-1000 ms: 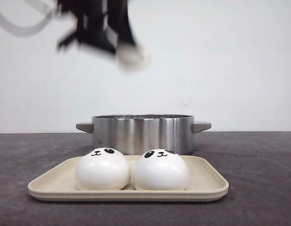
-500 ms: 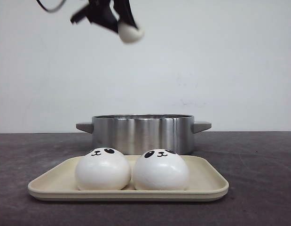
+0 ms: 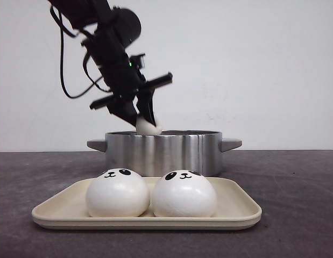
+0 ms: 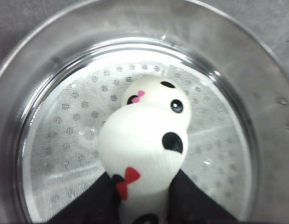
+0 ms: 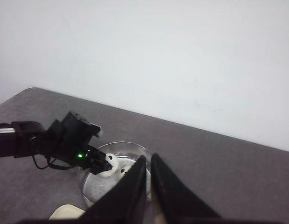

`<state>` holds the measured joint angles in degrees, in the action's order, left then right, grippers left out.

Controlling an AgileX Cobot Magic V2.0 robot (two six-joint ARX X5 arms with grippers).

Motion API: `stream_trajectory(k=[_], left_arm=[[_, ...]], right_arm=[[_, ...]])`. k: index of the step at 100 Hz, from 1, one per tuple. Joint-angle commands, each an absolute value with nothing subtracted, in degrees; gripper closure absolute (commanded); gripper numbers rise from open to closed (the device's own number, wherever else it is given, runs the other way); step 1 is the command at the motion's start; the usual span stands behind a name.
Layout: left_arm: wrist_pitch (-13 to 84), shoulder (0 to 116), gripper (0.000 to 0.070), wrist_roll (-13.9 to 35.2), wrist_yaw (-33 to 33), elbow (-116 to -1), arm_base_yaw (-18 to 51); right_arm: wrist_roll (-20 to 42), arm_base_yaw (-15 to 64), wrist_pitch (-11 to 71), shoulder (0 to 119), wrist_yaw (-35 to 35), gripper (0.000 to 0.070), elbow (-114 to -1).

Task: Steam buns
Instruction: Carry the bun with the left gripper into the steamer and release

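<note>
- Across the dark grey table [image 3: 295,215], which runs out of my front view on both sides, I have a steel steamer pot [image 3: 163,153] at the back and a cream tray [image 3: 236,207] in front of it.
- From the front I cannot see into the pot; only the wrist views show its perforated steaming plate [image 4: 69,126], and the left wrist view crops the pot's rim.
- My left arm [image 3: 110,51] reaches in from the upper left, its base out of view.
- On the tray, two panda buns [image 3: 118,192] sit side by side, touching, faces tilted up.
- My left gripper [image 3: 142,119] is closed around a third bun [image 4: 142,154] just above the pot's rim; the front view shows most of the bun below the fingers, and the wrist view cuts off its underside.
- A fourth bun [image 4: 156,100] lies on the plate, half hidden behind the held one.
- My right gripper [image 5: 149,179] hangs high above the table, fingers nearly together with a thin gap and nothing between them.
</note>
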<state>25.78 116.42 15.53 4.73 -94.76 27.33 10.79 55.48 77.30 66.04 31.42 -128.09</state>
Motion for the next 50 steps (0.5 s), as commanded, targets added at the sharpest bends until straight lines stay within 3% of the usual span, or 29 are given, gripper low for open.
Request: stream_trajectory(k=[1, 11, 20, 41, 50], left_arm=[[24.29, 118.37, 0.07, 14.52, 3.88, -96.38, 27.46], [23.94, 119.22, 0.0691, 14.55, 3.27, -96.38, 27.35], [23.79, 119.39, 0.061, 14.5, 0.6, -96.38, 27.33], [23.31, 119.39, 0.0274, 14.52, -0.47, -96.38, 27.27], [23.18, 119.39, 0.0202, 14.55, -0.47, -96.38, 27.29]], right_arm=[[11.4, 56.14, 81.34, 66.59, 31.42, 0.0693, -129.29], [11.62, 56.14, 81.41, 66.57, 31.27, 0.0693, -129.29], [11.79, 56.14, 81.43, 66.54, 30.89, 0.0693, -129.29], [12.05, 56.14, 81.43, 66.59, 30.85, 0.0693, -129.29], [12.08, 56.14, 81.43, 66.59, 30.85, 0.0693, -129.29]])
